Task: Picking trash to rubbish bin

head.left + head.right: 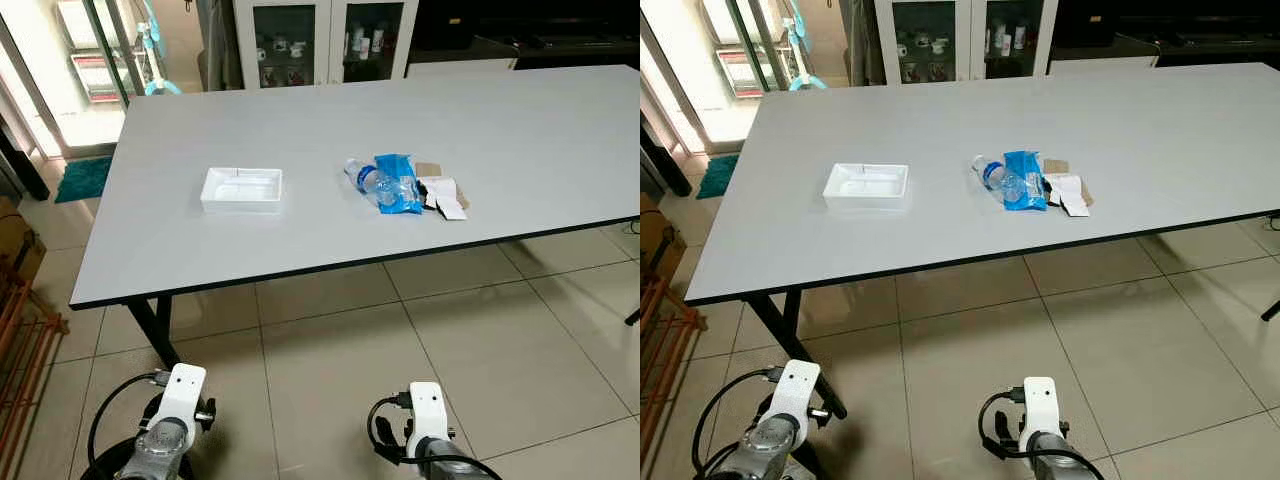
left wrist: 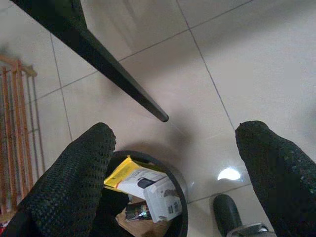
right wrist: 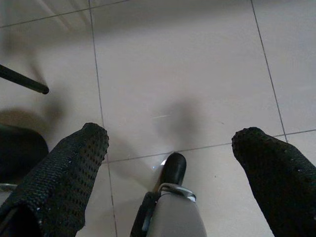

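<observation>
Trash sits in a small heap on the grey table [image 1: 540, 140]. Going left to right: a white plastic tray [image 1: 242, 189] lies alone, then well apart from it a clear water bottle [image 1: 371, 183], touching a blue wrapper [image 1: 398, 182], with white paper scraps [image 1: 443, 196] just beside that. Down below, the left gripper [image 2: 173, 163] hangs wide open and empty above a black rubbish bin [image 2: 180, 197] holding cartons. The right gripper [image 3: 168, 163] hangs over floor tiles, fingers spread, holding nothing.
</observation>
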Motion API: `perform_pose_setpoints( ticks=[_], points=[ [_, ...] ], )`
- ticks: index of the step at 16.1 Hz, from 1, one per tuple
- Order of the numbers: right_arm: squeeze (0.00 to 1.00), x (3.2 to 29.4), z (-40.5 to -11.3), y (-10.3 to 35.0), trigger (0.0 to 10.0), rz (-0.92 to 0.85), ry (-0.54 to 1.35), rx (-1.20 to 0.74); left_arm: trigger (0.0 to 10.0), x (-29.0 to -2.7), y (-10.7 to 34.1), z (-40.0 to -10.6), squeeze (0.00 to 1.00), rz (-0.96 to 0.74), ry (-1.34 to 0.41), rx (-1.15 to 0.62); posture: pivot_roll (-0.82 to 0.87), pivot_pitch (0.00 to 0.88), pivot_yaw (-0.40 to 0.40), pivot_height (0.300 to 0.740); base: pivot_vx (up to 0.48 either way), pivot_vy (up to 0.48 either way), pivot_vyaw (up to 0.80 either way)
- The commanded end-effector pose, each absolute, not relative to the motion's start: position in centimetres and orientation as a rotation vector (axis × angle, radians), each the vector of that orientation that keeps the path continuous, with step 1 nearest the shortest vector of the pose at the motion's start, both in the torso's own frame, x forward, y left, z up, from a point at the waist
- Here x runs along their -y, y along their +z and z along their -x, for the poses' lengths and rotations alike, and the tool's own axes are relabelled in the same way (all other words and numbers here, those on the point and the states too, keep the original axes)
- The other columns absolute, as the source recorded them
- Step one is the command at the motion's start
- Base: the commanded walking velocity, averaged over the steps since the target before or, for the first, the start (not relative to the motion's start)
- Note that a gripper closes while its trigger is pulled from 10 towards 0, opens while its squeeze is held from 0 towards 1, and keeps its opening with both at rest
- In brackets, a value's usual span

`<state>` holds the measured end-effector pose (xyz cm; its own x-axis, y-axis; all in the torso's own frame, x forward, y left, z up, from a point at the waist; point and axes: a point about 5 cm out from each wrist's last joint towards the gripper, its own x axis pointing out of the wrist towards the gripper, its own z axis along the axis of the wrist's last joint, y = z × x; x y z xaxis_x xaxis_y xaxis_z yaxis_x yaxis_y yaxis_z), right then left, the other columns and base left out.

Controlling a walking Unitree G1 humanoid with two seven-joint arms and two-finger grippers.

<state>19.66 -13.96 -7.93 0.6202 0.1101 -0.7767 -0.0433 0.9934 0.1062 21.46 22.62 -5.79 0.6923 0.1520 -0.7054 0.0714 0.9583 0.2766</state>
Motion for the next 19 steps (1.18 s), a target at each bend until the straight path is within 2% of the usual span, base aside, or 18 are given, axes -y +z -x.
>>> perform_pose_setpoints(
  ticks=[1, 9, 13, 19],
  points=[
    [0.0, 14.32, -19.71, -7.9, 10.0, -0.073, 0.08, -0.896, 10.0, -22.28, -5.7, -21.81, 0.0, -0.306, 0.039, -0.809, 0.05, 0.0, -0.015, 0.74, 0.0, -0.356, 0.0],
    [0.0, 14.47, -19.78, -7.85, 10.0, -0.043, 0.101, -0.889, 10.0, -22.1, -5.86, -21.63, 0.0, -0.296, 0.056, -0.815, 0.05, 0.0, -0.02, 0.74, 0.0, -0.304, 0.0],
    [0.0, 14.7, -19.8, -7.81, 10.0, -0.05, 0.091, -0.882, 10.0, -21.93, -5.82, -21.76, 0.0, -0.291, 0.057, -0.811, 0.05, 0.0, -0.026, 0.74, 0.0, -0.292, 0.64],
    [0.0, 14.79, -19.73, -7.84, 10.0, -0.067, 0.083, -0.882, 10.0, -21.91, -5.99, -21.49, 0.0, -0.283, 0.064, -0.818, 0.05, 0.0, -0.028, 0.74, 0.0, -0.294, 0.0]
  ],
)
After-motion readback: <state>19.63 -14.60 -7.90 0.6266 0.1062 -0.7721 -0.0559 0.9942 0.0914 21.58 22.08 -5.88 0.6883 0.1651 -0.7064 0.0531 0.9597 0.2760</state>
